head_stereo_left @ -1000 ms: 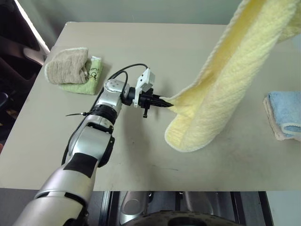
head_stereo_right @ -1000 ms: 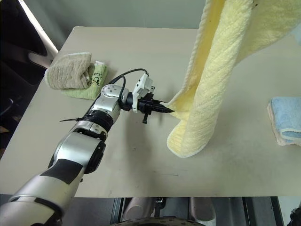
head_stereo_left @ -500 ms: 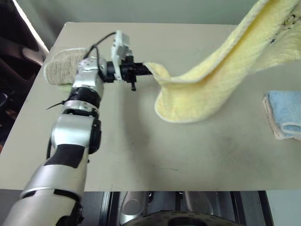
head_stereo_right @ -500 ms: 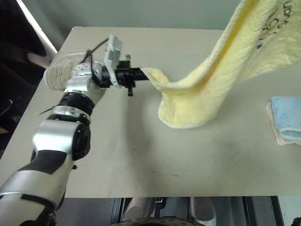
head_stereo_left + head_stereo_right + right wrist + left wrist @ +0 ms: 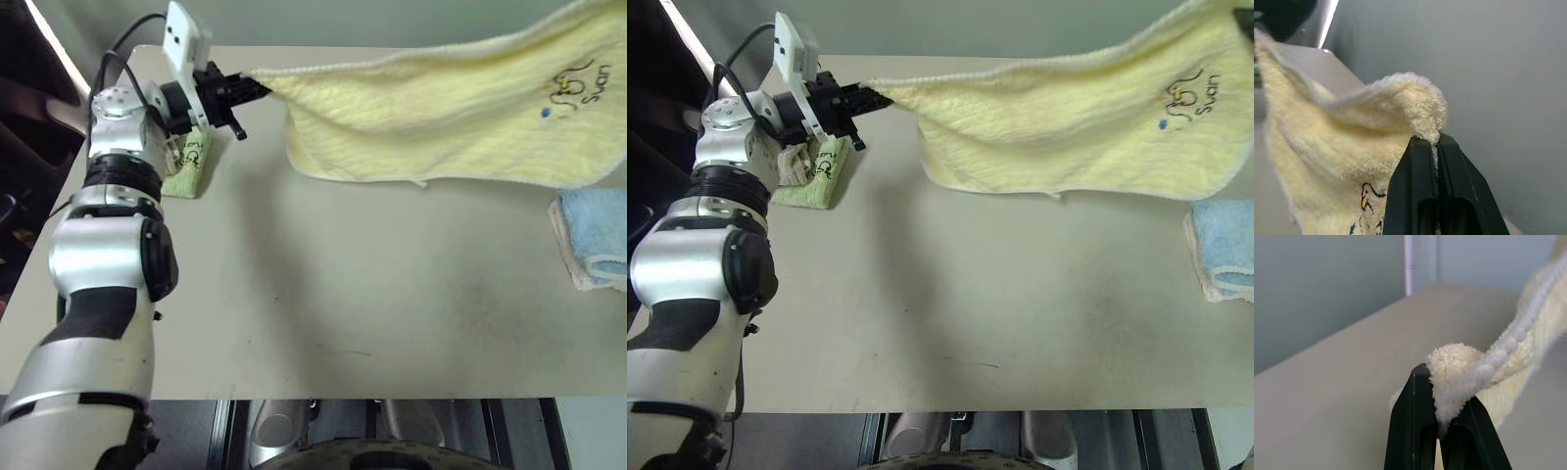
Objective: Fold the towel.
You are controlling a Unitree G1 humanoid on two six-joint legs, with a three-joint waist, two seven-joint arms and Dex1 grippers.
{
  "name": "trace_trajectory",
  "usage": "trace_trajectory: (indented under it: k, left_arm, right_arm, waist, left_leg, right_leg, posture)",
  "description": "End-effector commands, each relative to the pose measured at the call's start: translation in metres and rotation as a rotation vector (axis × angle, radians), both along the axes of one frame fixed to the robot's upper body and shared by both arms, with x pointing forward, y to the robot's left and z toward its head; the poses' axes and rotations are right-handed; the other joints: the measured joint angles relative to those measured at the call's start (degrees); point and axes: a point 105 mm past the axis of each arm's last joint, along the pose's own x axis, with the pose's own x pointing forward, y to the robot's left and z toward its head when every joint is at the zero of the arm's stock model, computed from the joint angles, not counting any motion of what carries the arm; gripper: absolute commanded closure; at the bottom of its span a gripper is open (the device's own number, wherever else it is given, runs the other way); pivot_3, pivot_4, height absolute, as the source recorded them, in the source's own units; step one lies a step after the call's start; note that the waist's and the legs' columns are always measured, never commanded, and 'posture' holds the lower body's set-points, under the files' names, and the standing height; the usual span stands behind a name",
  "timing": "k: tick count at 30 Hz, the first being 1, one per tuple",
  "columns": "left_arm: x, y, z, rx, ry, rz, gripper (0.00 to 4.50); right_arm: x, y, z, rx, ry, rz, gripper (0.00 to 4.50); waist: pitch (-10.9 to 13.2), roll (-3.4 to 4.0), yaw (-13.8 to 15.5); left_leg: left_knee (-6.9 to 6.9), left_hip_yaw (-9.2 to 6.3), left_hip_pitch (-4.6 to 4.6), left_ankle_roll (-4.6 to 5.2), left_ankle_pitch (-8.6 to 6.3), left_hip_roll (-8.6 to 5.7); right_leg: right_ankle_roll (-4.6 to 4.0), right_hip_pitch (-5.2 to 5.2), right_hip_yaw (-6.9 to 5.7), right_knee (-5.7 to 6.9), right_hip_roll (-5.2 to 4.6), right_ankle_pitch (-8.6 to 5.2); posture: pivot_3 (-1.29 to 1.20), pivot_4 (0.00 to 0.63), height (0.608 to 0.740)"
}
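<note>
Left gripper (image 5: 257, 85) and right gripper (image 5: 1437, 145) each clamp a towel (image 5: 441, 117) corner above my beige tabletop (image 5: 372, 284). Grey wall behind. Towel lettering reads "Swan".

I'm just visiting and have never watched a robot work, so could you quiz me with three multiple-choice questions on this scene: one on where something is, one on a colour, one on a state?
1. Where is the light blue towel?
A. At the table's right edge
B. Under the left arm
C. Held up in the air

2. What colour is the towel being held up?
A. Green
B. Pale yellow
C. Brown

3. How is that towel held?
A. Lying flat on the table
B. Pinched by one end effector, the rest crumpled
C. Stretched between the left end effector and right end effector

Key: 1 A, it lies there folded. 2 B, plainly yellow terry. 3 C, each wrist view shows fingers shut on an edge.
</note>
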Motion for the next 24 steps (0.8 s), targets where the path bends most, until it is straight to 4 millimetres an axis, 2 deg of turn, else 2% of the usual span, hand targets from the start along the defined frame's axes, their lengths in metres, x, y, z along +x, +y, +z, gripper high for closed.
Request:
trace_trajectory:
  k: [1, 2, 3, 5, 8, 10, 12, 14, 17, 19, 21, 24]
  left_arm:
    - [0.0, 0.011, 0.025, -0.002, -0.084, 0.06, 4.48]
    - [0.0, 0.011, 0.026, -0.001, -0.086, 0.062, 4.48]
    - [-0.002, 0.009, 0.024, 0.021, -0.086, 0.038, 4.48]
    - [-0.008, 0.007, 0.016, 0.085, -0.078, -0.03, 4.48]
    - [-0.018, 0.007, -0.002, 0.148, -0.024, -0.127, 4.48]
    - [-0.022, 0.007, -0.008, 0.165, 0.0, -0.165, 4.48]
    - [-0.035, 0.013, -0.029, 0.212, 0.093, -0.263, 4.48]
    - [-0.044, 0.019, -0.041, 0.235, 0.152, -0.31, 4.48]
    - [-0.052, 0.029, -0.052, 0.249, 0.202, -0.309, 4.48]
    - [-0.066, 0.038, -0.059, 0.265, 0.237, -0.322, 4.48]
    - [-0.082, 0.046, -0.066, 0.275, 0.283, -0.34, 4.48]
    - [-0.096, 0.049, -0.068, 0.26, 0.321, -0.361, 4.48]
  right_arm:
    - [-0.006, 0.005, -0.004, -0.01, -0.069, 0.014, 4.5]
    - [-0.006, 0.005, -0.006, -0.008, -0.069, 0.017, 4.5]
    - [-0.008, 0.008, -0.017, -0.016, -0.048, 0.037, 4.5]
    - [-0.014, 0.013, -0.05, -0.08, 0.023, 0.07, 4.5]
    - [-0.027, 0.022, -0.086, -0.134, 0.119, 0.126, 4.5]
    - [-0.033, 0.026, -0.093, -0.141, 0.14, 0.149, 4.5]
    - [-0.043, 0.034, -0.099, -0.12, 0.171, 0.195, 4.5]
    - [-0.049, 0.038, -0.105, -0.116, 0.201, 0.214, 4.5]
    - [-0.062, 0.032, -0.134, -0.192, 0.354, 0.207, 4.5]
    - [-0.076, 0.031, -0.152, -0.242, 0.445, 0.231, 4.5]
    - [-0.085, 0.034, -0.162, -0.24, 0.486, 0.253, 4.5]
    - [-0.093, 0.04, -0.171, -0.226, 0.524, 0.279, 4.5]
  waist:
    - [0.0, -0.07, 0.0]
    - [0.0, -0.06, -0.2]
    - [0.0, 0.0, -0.1]
    - [0.0, 0.0, 0.2]
    - [0.0, 0.03, 0.4]
    - [0.0, 0.07, 0.3]
    - [0.0, 0.06, 0.1]
    - [0.0, 0.03, -0.1]
    - [0.0, -0.01, -0.2]
    - [0.0, -0.02, -0.1]
    - [0.0, -0.02, -0.2]
    - [0.0, -0.05, -0.2]
  left_leg:
    - [-0.06, -0.09, 0.02, -0.01, 0.0, 0.02]
    - [-0.06, -0.15, 0.02, -0.03, 0.01, 0.08]
    - [-0.12, -0.04, 0.02, -0.03, 0.01, 0.03]
    - [-0.18, -0.15, -0.06, -0.01, 0.06, 0.01]
    - [-0.25, -0.23, -0.09, -0.05, 0.0, -0.01]
    - [-0.24, -0.09, -0.1, -0.04, -0.03, -0.04]
    - [-0.21, 0.08, -0.08, -0.02, -0.04, -0.05]
    - [-0.18, 0.14, -0.01, -0.01, -0.04, -0.01]
    - [-0.1, 0.1, 0.07, -0.01, -0.03, 0.04]
    - [-0.07, 0.04, 0.06, -0.03, -0.01, 0.03]
    - [-0.07, 0.05, 0.06, -0.05, 0.0, 0.01]
    - [-0.07, 0.04, 0.15, -0.07, 0.0, 0.01]
  right_leg:
    - [-0.01, 0.01, -0.04, -0.01, -0.07, 0.02]
    - [-0.02, 0.02, -0.01, -0.03, -0.09, 0.03]
    - [-0.04, -0.02, -0.03, -0.04, 0.0, 0.01]
    - [0.01, -0.06, -0.04, -0.02, -0.19, 0.02]
    - [0.01, -0.05, -0.13, -0.06, -0.2, -0.1]
    - [0.0, -0.11, -0.12, -0.02, -0.27, -0.1]
    - [0.02, -0.12, -0.13, -0.03, -0.26, -0.1]
    - [0.02, -0.08, -0.08, -0.04, -0.29, -0.09]
    - [-0.01, 0.02, -0.1, -0.02, -0.23, -0.08]
    - [-0.03, 0.04, -0.11, -0.02, -0.25, -0.07]
    - [-0.08, 0.03, -0.12, -0.03, -0.21, -0.03]
    - [-0.25, 0.11, -0.1, -0.01, -0.19, -0.03]
  posture:
    - [0.0, 0.15, 0.733]
    - [0.0, 0.15, 0.733]
    - [0.0, 0.15, 0.733]
    - [0.0, 0.15, 0.733]
    - [0.0, 0.15, 0.733]
    - [0.0, 0.15, 0.733]
    - [0.0, 0.15, 0.733]
    - [0.0, 0.15, 0.733]
    - [0.0, 0.15, 0.733]
    - [0.0, 0.15, 0.733]
    - [0.0, 0.15, 0.733]
    - [0.0, 0.15, 0.733]
